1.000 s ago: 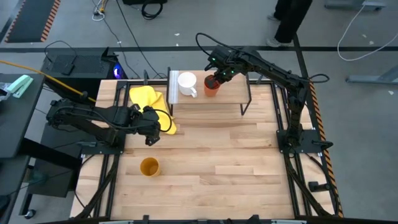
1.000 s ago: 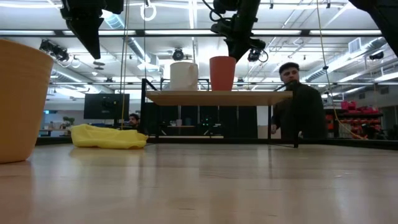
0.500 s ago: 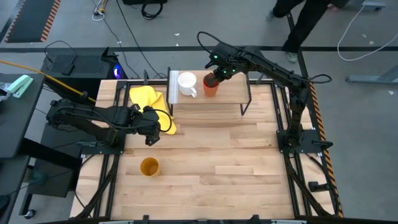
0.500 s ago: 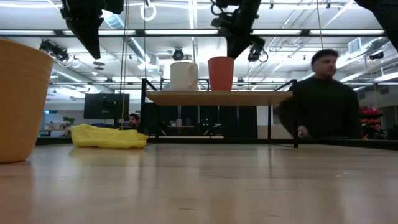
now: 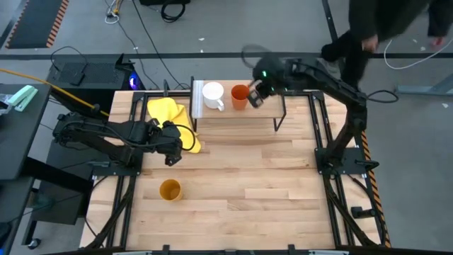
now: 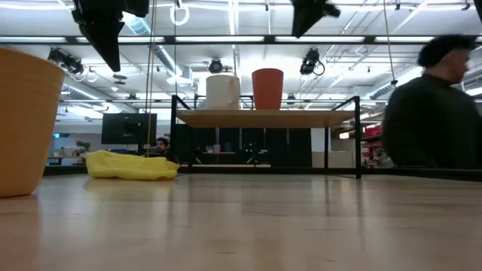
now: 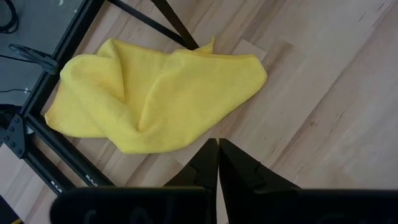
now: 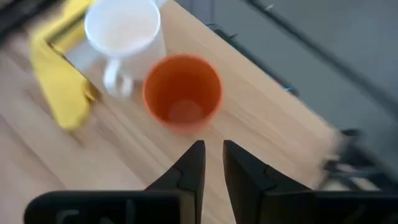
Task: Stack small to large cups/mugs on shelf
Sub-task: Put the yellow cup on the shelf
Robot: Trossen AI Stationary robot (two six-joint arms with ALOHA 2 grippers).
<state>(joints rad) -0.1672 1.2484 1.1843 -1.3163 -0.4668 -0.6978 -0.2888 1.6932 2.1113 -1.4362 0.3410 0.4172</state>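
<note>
The shelf [image 5: 258, 117] stands at the table's far edge and carries the white mug [image 5: 213, 95] and, just to its right, the orange-red cup [image 5: 239, 95], both upright on their bases [image 6: 267, 89]. My right gripper [image 8: 212, 158] is open and hangs above the shelf just right of the orange-red cup [image 8: 182, 93], touching nothing. The yellow-orange cup [image 5: 170, 190] stands on the tabletop near the left front [image 6: 19, 120]. My left gripper [image 7: 217, 158] is shut and waits over the table's left side, beside the yellow cloth.
A crumpled yellow cloth [image 5: 170, 117] lies on the table left of the shelf [image 7: 155, 99]. A person [image 5: 375, 25] walks past beyond the far right corner [image 6: 437, 113]. Black frame rails [image 5: 322, 152] run along both table sides. Bare wood lies between the shelf and the near edge.
My right gripper has come off the orange-red cup, risen and swung toward the table's right. The cup stays upright on the shelf beside the white mug. The person behind the table has walked to the right.
</note>
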